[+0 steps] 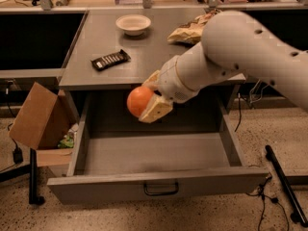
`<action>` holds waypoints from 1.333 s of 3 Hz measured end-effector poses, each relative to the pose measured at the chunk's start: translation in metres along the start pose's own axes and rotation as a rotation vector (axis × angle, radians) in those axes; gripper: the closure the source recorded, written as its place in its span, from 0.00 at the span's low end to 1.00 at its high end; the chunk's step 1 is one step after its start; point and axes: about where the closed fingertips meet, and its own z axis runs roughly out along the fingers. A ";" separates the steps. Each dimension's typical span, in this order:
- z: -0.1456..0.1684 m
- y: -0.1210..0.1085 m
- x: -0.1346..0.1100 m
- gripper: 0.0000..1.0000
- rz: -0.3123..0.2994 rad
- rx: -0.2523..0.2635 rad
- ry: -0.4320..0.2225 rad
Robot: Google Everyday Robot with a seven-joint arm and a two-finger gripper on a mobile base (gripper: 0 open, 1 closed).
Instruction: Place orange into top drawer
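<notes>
The orange [138,100] is a smooth round fruit held in my gripper [150,100], whose tan fingers [156,109] are shut on it. It hangs in the air over the back left part of the open top drawer [154,153], just below the front edge of the cabinet top. The drawer is pulled fully out, its grey floor is bare, and its dark handle [161,189] faces the front. My white arm [231,52] reaches in from the upper right.
On the grey cabinet top [96,37] lie a white bowl [133,24], a dark snack bar [110,59] and a tan snack bag [188,32]. A cardboard box [41,119] stands left of the drawer. A black bar and cables lie on the floor at right.
</notes>
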 end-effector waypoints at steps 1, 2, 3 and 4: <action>0.049 0.032 0.042 1.00 0.016 -0.063 0.085; 0.095 0.055 0.081 1.00 0.082 -0.116 0.061; 0.096 0.055 0.082 1.00 0.084 -0.117 0.067; 0.100 0.056 0.084 1.00 0.087 -0.119 0.082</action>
